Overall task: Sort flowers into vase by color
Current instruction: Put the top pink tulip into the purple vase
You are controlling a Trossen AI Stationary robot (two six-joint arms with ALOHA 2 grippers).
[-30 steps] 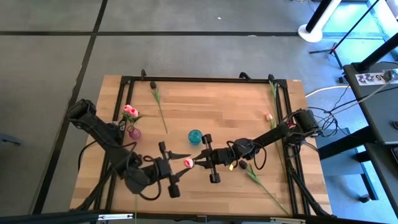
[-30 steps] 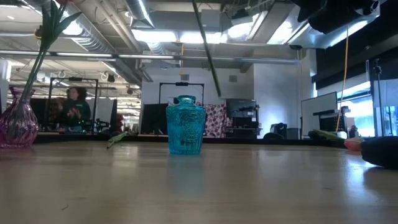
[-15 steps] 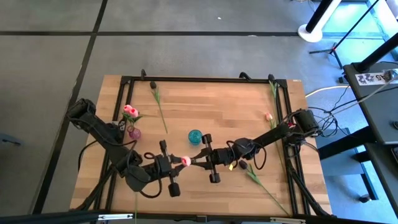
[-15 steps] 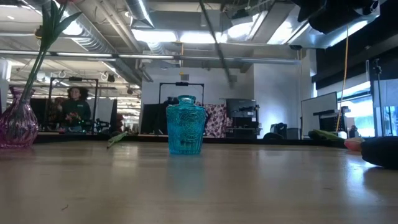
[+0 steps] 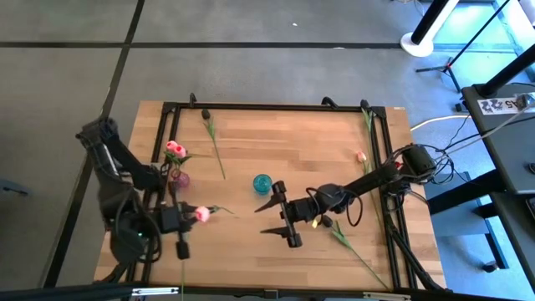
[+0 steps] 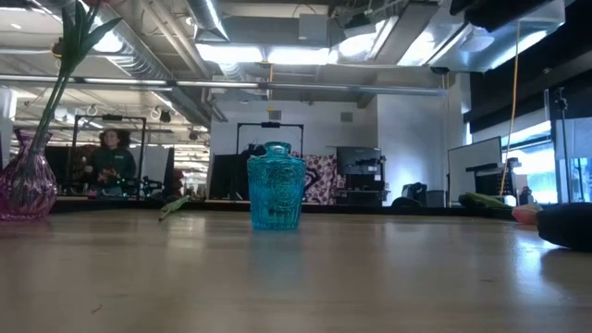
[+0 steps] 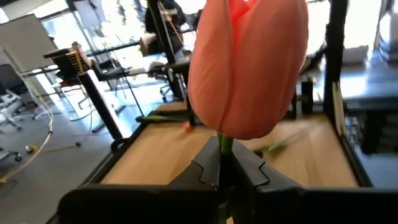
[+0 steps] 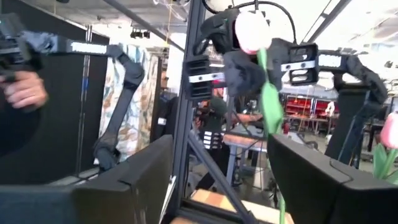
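My left gripper point(image 5: 189, 214) is near the table's front left, shut on a pink tulip point(image 5: 201, 213) whose bud fills the left wrist view point(image 7: 249, 62). My right gripper point(image 5: 266, 217) stands open near the table's middle, facing that tulip point(image 8: 252, 31), with nothing between its fingers. A teal vase point(image 5: 262, 182) stands upright just beyond it. A purple vase point(image 5: 180, 178) at the left holds pink flowers point(image 5: 174, 149) by their stems. A dark tulip point(image 5: 206, 113) lies at the far left. My left gripper pinches the tulip's green stem just under the bud point(image 7: 222, 146) between its two fingers point(image 7: 249, 171). The fingers come roughly level from the table's left. The tulip is lifted clear of the table, bud up, and its stem and leaf point(image 8: 271, 106) hang below.
A pink tulip point(image 5: 361, 156) lies along the table's right edge. A green stem point(image 5: 351, 247) lies at the front right, beside my right arm. A black frame point(image 5: 276, 107) borders the table. In the low view a person point(image 6: 109, 162) stands in the room behind.
My left gripper has shut on the pink tulip's stem, and my right gripper has opened and let go of it. My left gripper has then carried the tulip toward the table's left edge, clear of the table. My right gripper has stayed near the middle.
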